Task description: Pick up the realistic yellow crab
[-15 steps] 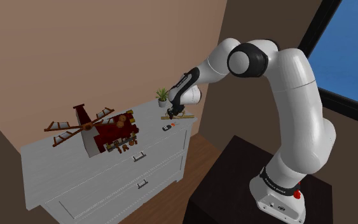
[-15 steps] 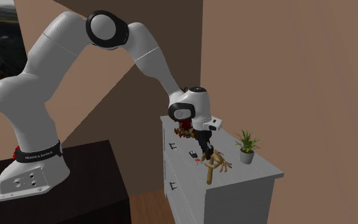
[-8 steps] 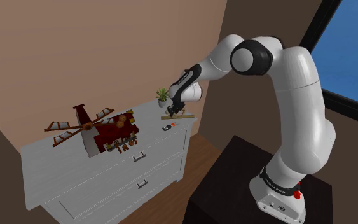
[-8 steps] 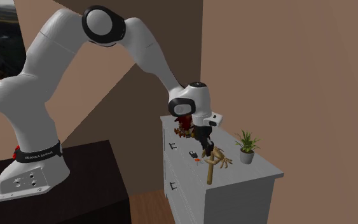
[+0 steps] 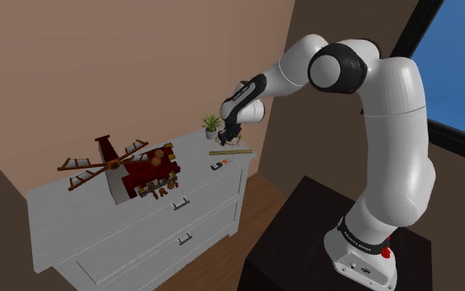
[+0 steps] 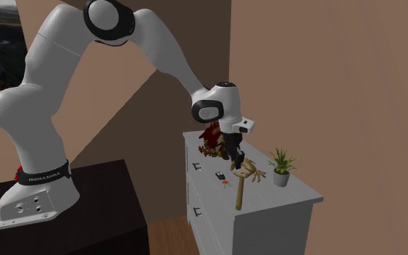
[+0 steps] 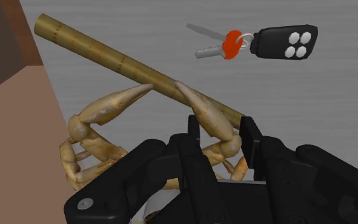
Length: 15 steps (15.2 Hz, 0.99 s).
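Wrist view: gripper (image 7: 222, 135) fingers clamped on one claw of the crab (image 7: 81, 126), hanging just over the dresser (image 7: 336, 114) and stick (image 7: 107, 54). Best lifted slowly and straight up, since the off-centre hold could slip.

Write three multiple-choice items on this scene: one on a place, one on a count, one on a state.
1. Where do the keys lie?
A. on the floor
B. on the dresser top
C. on the robot's stand

2. How many white buttons does the black key fob have?
A. two
B. four
C. six

3. How is the gripper?
A. open above the crab
B. shut on nothing
C. shut on the crab

Answers:
1 B: the keys rest on the grey top, joined to the fob.
2 B: four white buttons show in the wrist view.
3 C: the tan crab is clasped between the two black fingers.
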Each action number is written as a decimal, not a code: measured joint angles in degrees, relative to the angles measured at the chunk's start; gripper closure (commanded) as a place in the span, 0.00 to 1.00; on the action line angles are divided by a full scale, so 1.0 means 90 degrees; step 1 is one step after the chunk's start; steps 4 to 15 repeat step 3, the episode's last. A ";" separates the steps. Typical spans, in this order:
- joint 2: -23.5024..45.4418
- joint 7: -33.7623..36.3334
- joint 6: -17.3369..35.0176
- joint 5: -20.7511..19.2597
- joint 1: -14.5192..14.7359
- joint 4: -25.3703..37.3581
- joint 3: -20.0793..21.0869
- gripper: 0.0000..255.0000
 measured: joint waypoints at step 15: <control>-0.0216 0.0068 -0.0153 -0.0062 0.0047 -0.0061 -0.0060 1.00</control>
